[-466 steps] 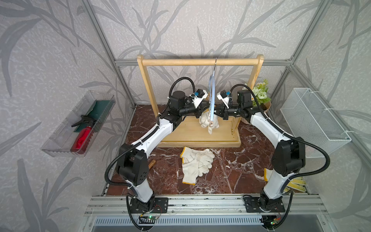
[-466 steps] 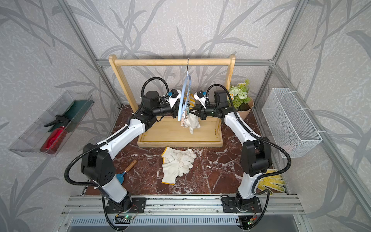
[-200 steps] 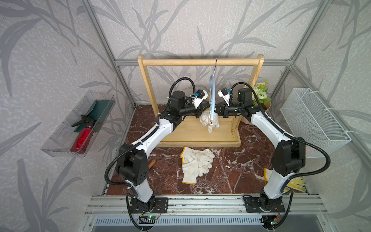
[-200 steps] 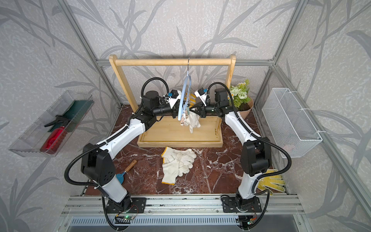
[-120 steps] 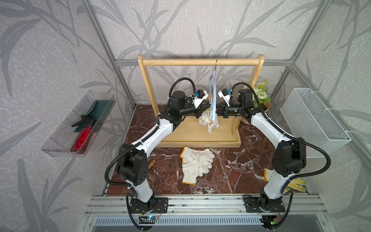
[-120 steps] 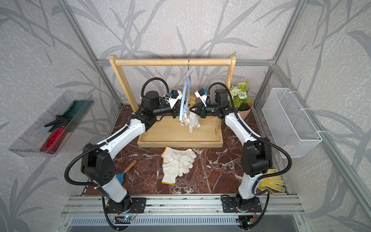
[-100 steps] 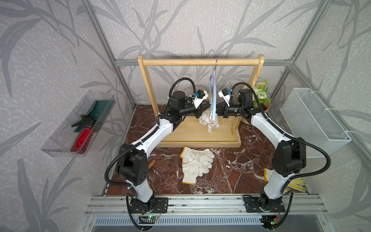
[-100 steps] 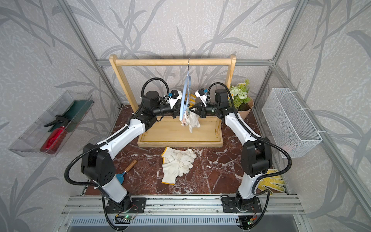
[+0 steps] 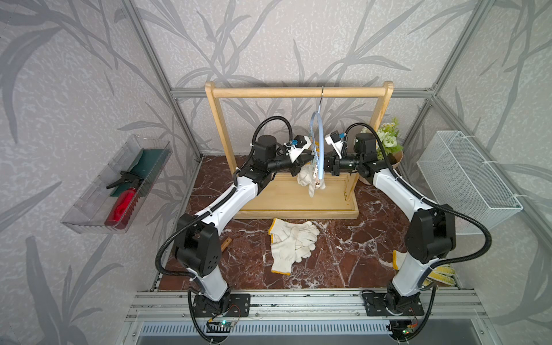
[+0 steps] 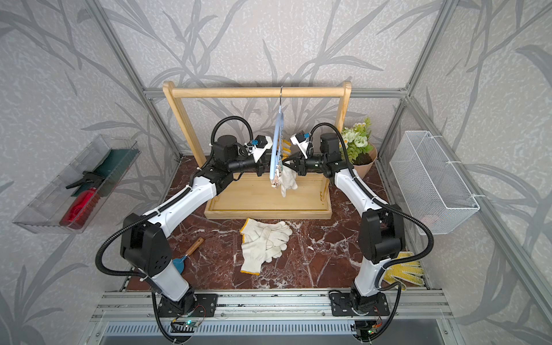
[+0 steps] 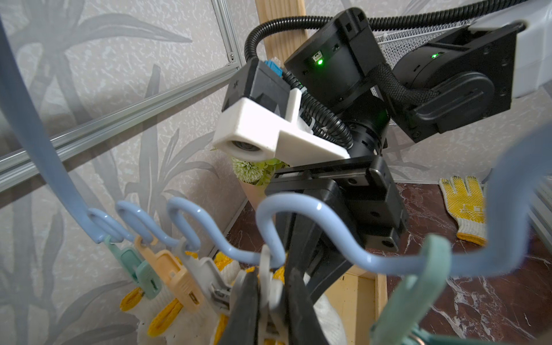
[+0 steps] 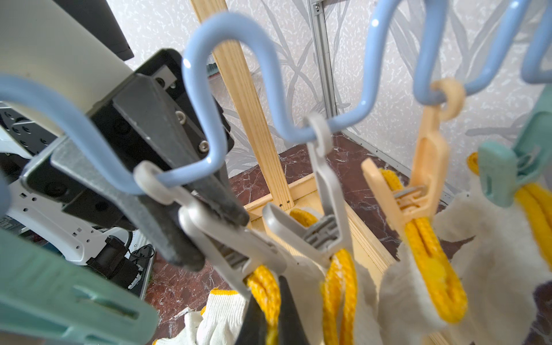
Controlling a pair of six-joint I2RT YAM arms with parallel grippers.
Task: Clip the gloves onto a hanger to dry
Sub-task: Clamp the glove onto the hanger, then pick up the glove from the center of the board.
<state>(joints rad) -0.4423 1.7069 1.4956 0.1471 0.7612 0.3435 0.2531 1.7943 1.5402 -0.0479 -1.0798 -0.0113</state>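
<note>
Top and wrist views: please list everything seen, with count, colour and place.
table: one, red-brown marble
wooden rack: one, pale wood, back of table
hanger: one, light blue, hooked on rack's bar
clips: at least five, green, orange, grey, on hanger
clipped gloves: several, white, yellow cuffs, under clips
loose gloves: small pile, white, before rack
patterned glove: one, yellow, table's front right corner
tray: one, clear, left wall
spray bottle: one, red, in tray
wire basket: one, white, right wall
potted plant: one, green, back right corner
hand tool: one, blue head, wooden handle, front left
left gripper: black, shut on a grey clip
right gripper: black, shut on another glove, at its cuff
</note>
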